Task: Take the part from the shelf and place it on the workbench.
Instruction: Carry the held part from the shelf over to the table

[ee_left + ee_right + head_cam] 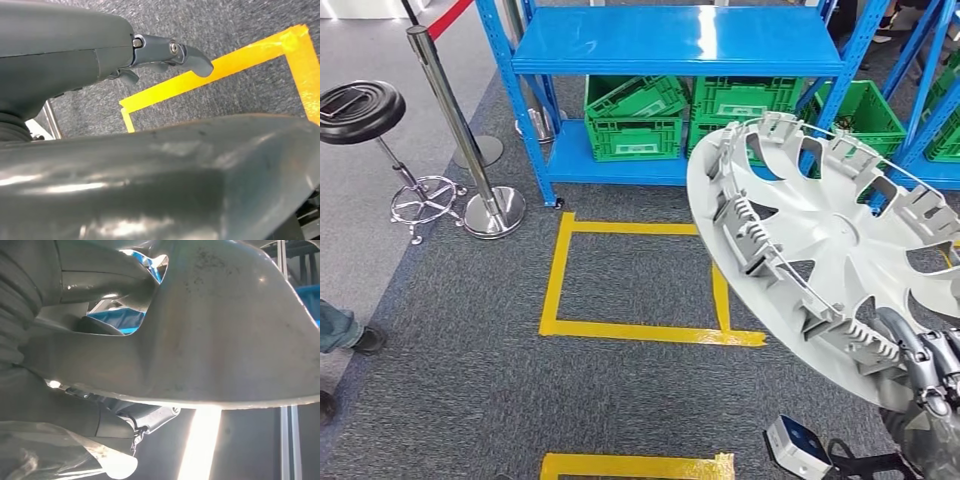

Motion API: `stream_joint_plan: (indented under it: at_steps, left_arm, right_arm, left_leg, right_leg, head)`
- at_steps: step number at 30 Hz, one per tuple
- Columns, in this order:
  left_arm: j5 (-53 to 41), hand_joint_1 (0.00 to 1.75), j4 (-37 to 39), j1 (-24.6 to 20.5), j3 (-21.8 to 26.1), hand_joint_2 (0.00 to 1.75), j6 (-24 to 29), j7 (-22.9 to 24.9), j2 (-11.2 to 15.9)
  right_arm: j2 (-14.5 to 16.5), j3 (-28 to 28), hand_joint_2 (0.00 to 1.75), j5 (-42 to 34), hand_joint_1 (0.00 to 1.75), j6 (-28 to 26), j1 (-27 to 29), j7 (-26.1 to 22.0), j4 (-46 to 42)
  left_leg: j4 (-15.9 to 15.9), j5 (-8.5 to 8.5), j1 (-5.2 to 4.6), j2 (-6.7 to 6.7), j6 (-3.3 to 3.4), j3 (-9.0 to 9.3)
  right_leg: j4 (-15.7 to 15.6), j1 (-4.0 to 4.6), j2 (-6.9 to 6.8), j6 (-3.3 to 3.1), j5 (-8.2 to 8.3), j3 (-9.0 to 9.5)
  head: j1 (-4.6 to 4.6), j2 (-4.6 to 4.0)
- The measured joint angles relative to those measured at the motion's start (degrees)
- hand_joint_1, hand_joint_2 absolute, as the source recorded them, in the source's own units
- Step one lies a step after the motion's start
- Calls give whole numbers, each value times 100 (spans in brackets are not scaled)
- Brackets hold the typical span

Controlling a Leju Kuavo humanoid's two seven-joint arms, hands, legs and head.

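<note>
1. Grey carpet (471,390) marked with yellow tape (558,275) squares lies ahead; a blue shelf (675,40) holding green crates (633,120) stands at the far side.
2. Off the shelf already, the part (826,250), a silver wheel cover, is held in the air at the right of the head view, tilted, its clipped inner face toward the camera.
3. At the cover's lower near rim, the right hand (924,370) has its fingers wrapped over the edge, grasping it; the right wrist view shows the thumb (102,287) pressed against the cover.
4. Hanging low over the carpet, the left hand (166,52) holds nothing; one finger is stretched out, and how the others lie I cannot tell.
5. No workbench is in sight, so the carry probably calls for a turn away from the shelf.
6. Watch the cover's far rim, which overlaps the shelf's upright (848,80) in the head view; how near they are I cannot tell.
7. Leftward, a post (463,130) and stool (358,110) stand well apart.
</note>
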Motion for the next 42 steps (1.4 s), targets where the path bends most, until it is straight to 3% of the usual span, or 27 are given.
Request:
stream_joint_plan:
  at_steps: [2,3,5,7,8,9,10,12,14,17,19,22,23,24,25,28,30,34,42]
  left_arm:
    - [-3,0,0,8,-2,0,5,0,6]
    - [-4,0,-1,12,-2,0,7,0,8]
    - [-6,0,-3,15,-3,0,10,0,7]
    - [-7,0,-4,20,-4,0,10,0,3]
    - [-7,0,-4,24,-5,0,10,0,3]
    - [-9,0,-4,27,-7,0,10,0,2]
    - [-11,0,-4,28,-8,0,10,0,3]
    - [-15,0,-4,25,-10,0,12,0,7]
    - [-15,0,-5,17,-13,0,12,-1,11]
    - [-15,0,-7,24,-43,0,14,0,13]
    - [-15,0,-9,22,-68,0,14,-1,5]
    - [-14,0,-13,7,-92,0,13,-2,-3]
    - [-14,0,-13,9,-96,0,12,-2,-6]
    - [-13,0,-13,13,-98,0,10,-2,-9]
    - [-13,0,-13,17,-100,0,8,-2,-13]
    - [-8,0,-15,19,-103,0,6,-11,-24]
    - [-2,0,-15,18,-104,0,8,-18,-16]
    - [2,0,-15,24,-105,0,14,-18,-1]
    - [15,0,-15,24,-106,0,12,-19,25]
  right_arm:
    - [1,-20,175,1,175,0,17,1,-1]
    - [1,-28,175,1,175,0,19,1,-1]
    - [3,-41,175,1,175,0,17,2,-2]
    - [10,-53,175,1,175,0,24,2,-1]
    - [14,-57,175,1,175,0,29,2,-1]
    - [19,-60,175,1,175,0,33,2,0]
    - [22,-63,175,1,175,0,37,2,0]
    - [29,-69,175,1,175,0,40,2,-1]
    - [32,-81,175,1,175,0,36,7,-1]
    - [33,-114,175,1,175,0,37,14,-1]
    - [34,-139,175,1,175,0,39,9,-2]
    - [37,-158,175,-1,175,0,46,58,3]
    - [37,-159,175,-1,175,0,53,97,8]
    - [37,-159,175,-1,175,0,59,138,15]
    - [37,-159,175,0,175,0,64,168,22]
    - [37,-159,175,1,175,0,60,222,29]
    - [37,-158,175,0,175,0,63,253,30]
    - [37,-161,175,3,175,0,85,307,31]
    - [37,-136,175,3,175,0,86,439,31]
  left_leg:
    - [36,6,11,-8,-59,-33]
    - [118,-67,18,-14,-91,-68]
    - [638,-430,42,-25,-158,-269]
    - [1411,-832,64,-26,-199,-544]
    - [1639,-911,69,-26,-205,-604]
    - [1641,-873,70,-26,-199,-561]
    - [1409,-732,70,-26,-181,-408]
    - [574,-384,60,-34,-110,57]
    - [29,-250,39,-44,-44,317]
    - [-91,-221,33,-44,19,305]
    - [-163,-154,59,-34,81,296]
    - [-183,-97,60,-23,136,239]
    - [-176,-89,55,-22,140,221]
    - [-165,-84,52,-22,142,208]
    - [-152,-83,51,-22,139,200]
    - [-78,-104,38,-27,99,180]
    - [-16,-117,6,-32,85,130]
    - [-9,-77,-8,-34,146,92]
    - [-29,-38,6,-36,92,66]
  right_leg:
    - [12,-8,-6,-87,58,-41]
    - [7,-18,-13,-129,86,-57]
    - [-2,-29,-25,-194,139,-100]
    - [4,-24,-25,-213,181,-162]
    - [8,-22,-24,-212,199,-189]
    - [14,-20,-21,-207,215,-210]
    - [19,-18,-18,-200,227,-223]
    - [24,-11,-14,-179,243,-233]
    - [32,2,-14,-133,269,-266]
    - [24,5,-20,-30,312,-320]
    - [202,4,-10,21,163,-425]
    - [1259,2,1,73,-395,-899]
    - [1557,1,1,85,-490,-1026]
    - [1661,2,0,91,-478,-1058]
    - [1542,1,0,92,-362,-981]
    - [400,-2,-5,62,116,-367]
    - [32,-7,1,23,175,-184]
    - [23,9,7,-22,196,-202]
    - [28,16,-2,-61,223,-236]
  head:
    - [-1,0]
    - [-13,0]
    - [-40,0]
    - [-56,0]
    - [-56,0]
    - [-57,0]
    - [-57,0]
    - [-55,0]
    - [-51,0]
    - [-49,0]
    - [-41,0]
    - [-17,0]
    - [-15,0]
    - [-14,0]
    - [-13,0]
    - [-10,0]
    - [-20,0]
    - [-45,0]
    - [-49,0]
